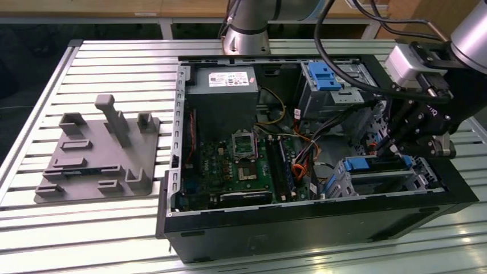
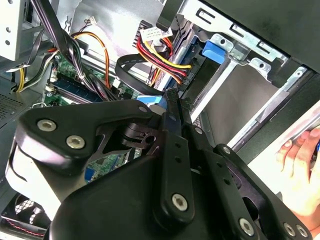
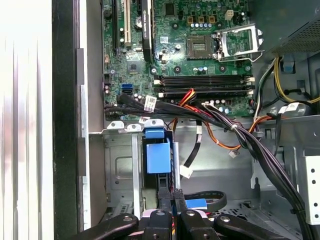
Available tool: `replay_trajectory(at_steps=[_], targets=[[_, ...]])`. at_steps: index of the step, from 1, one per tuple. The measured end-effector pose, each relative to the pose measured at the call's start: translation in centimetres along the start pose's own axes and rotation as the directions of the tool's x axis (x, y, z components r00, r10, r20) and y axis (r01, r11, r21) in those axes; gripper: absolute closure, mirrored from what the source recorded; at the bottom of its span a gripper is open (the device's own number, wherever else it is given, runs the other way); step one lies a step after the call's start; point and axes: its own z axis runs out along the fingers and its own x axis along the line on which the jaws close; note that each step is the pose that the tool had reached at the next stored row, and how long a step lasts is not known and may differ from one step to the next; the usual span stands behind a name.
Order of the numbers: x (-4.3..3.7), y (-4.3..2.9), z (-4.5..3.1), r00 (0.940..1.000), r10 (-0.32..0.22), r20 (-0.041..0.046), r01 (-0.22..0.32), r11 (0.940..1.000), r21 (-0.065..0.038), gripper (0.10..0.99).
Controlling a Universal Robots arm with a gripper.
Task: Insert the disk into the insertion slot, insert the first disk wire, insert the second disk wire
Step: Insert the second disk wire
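Note:
The disk lies in the insertion slot, a low silver bay at the exterior view's right, with its blue carrier showing at the end. My gripper hangs over that end, fingers pressed together. Their tips meet a black plug fed by orange, red and yellow wires, set against the disk; I cannot tell whether it is gripped. The second disk wire's blue plug lies loose beside the fingers on a dark cable. It also appears in the second wrist view.
The open case holds a green motherboard and a taller silver cage with a blue latch. Black cable bundles cross above the bay. A hand rests outside the case. A grey fixture plate sits at the exterior view's left.

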Motion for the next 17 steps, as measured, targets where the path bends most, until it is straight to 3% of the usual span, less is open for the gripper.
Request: replay_trajectory(at_steps=[9,17], targets=[[0.07,-0.07,0.05,1.0,0.001,-0.002,-0.001,1.0,-0.001,0.945],[-0.17,-0.06,0.06,0.9998,0.003,-0.0176,-0.003,1.0,0.0,0.945]])
